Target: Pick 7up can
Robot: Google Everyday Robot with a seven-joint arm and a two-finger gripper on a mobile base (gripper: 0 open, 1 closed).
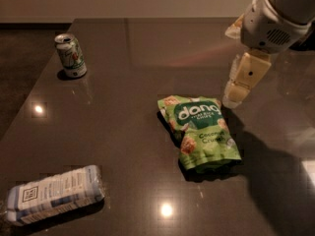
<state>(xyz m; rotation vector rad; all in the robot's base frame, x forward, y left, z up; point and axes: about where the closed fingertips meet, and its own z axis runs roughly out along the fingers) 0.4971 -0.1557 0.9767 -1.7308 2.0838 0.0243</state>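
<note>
1. The can (pixel 70 55) is standing upright near the far left corner of the desk (pixel 123 132), silver top showing, with nothing touching it
2. The pincer (pixel 243 80) is hanging over the right side of the desk, just beside the upper right corner of the green chip bag (pixel 199 132) and well apart from the can; it is wide open, and it is carrying nothing that I can see
3. The chip bag is lying in the middle of the desk, roughly between the pincer and the can, so a low, straight crossing is likely to be risking a snag that drags the bag along
4. The can is sitting close to the desk's left edge, and a small can like this is probably going to tip easily; an off-centre approach or a push from the right could be knocking it over or rolling it off that edge
5. Closing too high, on the rim, could be letting the smooth round body slip out
6. The wrapped packet (pixel 54 193) is lying at the near left corner, well apart from the can, and is unlikely to be getting in the way
</note>
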